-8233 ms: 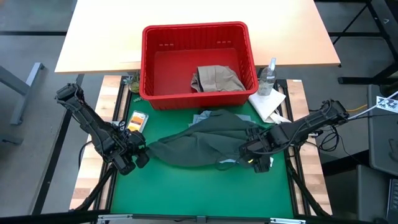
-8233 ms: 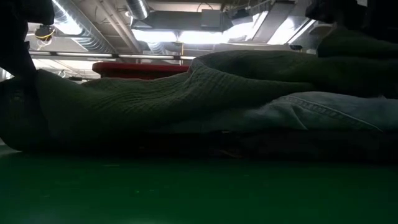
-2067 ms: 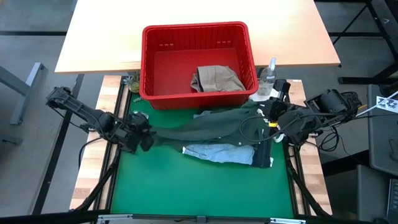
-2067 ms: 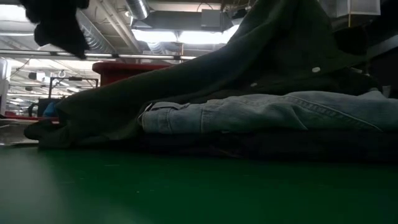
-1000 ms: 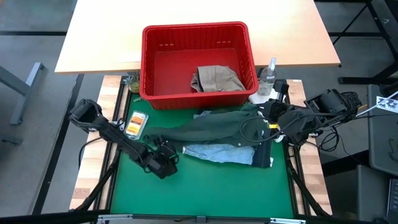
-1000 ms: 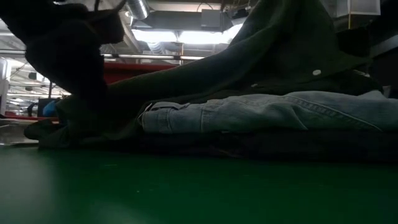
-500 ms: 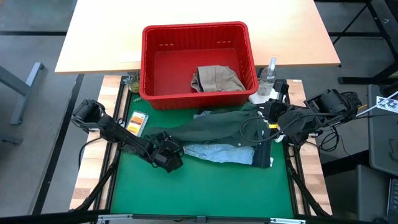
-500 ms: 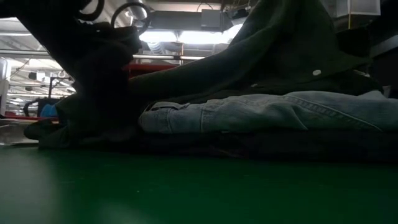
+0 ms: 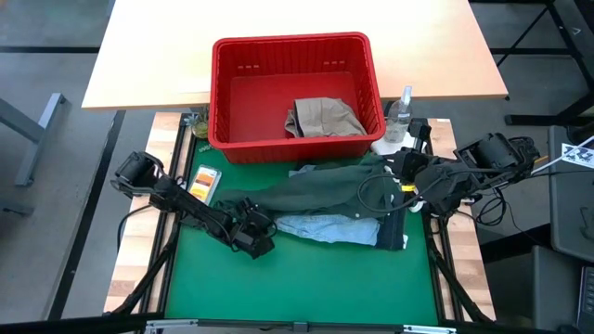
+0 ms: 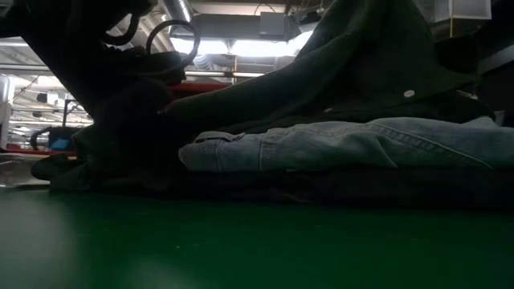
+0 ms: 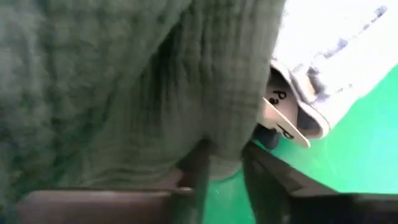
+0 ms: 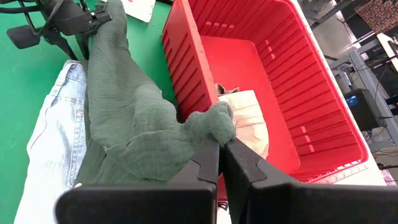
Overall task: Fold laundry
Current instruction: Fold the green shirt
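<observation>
Because the left gripper [image 9: 254,236] is only just nipping the near end of the dark olive green piece [image 9: 316,192], its fingers [image 11: 198,167] narrowing around a fold of the crinkled weave, the likeliest trouble is a shallow bite: in my judgement the cloth could slide out as soon as the arm pulls, or the fingers could catch the light blue denim [image 9: 329,227] lying just beneath and drag it askew. The right gripper [image 12: 219,148] pinches the far end of the same green garment, fingers shut tight on a bunched corner held just beside the wall of the red plastic basket [image 9: 227,93]; if the two arms pull unevenly, the piece may twist into a rope instead of spreading flat, or snag on the basket's rim. The green piece itself is soft, wrinkled and loosely gathered, stretched diagonally across the green tabletop [image 9: 306,288] from the left gripper up toward the right one, draped over the denim. The denim rests flat on dark navy jeans [image 9: 393,241], whose edge peeks out at the stack's right side, so any hard tug risks shifting that pile. A beige khaki piece [image 9: 323,117] lies crumpled inside the basket, well apart from both arms.
</observation>
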Controlling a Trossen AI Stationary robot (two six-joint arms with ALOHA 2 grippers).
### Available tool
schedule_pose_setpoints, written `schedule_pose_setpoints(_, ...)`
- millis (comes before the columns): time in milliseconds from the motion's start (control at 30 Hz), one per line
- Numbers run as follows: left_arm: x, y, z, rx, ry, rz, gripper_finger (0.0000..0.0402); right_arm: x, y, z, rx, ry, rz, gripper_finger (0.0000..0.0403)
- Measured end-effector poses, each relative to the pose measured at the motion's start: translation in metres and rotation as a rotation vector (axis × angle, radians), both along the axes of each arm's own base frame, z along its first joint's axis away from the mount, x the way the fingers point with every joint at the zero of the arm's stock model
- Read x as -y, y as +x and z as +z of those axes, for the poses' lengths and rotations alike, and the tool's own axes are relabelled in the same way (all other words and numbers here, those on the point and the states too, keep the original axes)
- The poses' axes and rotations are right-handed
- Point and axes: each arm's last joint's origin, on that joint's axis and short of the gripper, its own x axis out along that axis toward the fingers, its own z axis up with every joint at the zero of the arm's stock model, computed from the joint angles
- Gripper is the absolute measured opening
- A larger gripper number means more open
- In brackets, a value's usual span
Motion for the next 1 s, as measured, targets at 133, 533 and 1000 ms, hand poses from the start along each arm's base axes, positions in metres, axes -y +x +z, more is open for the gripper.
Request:
schedule_pose_setpoints(133,0.001,-0.003,0.004,-0.039,-0.061,-0.037,0.0015,0.0,0.0,0.0,0.0,0.0,0.0,0.0007)
schedule_pose_setpoints(533,-0.001,-0.031,0.1,-0.149,-0.054,-0.076,0.0001,0.005,-0.009,0.005,0.04,-0.031,-0.025,0.0007)
schedule_pose_setpoints(1000,-0.059,-0.109,0.289,0.173,0.162,0.116,0.0,0.026,-0.042,0.023,0.198,-0.198,-0.182,0.0007)
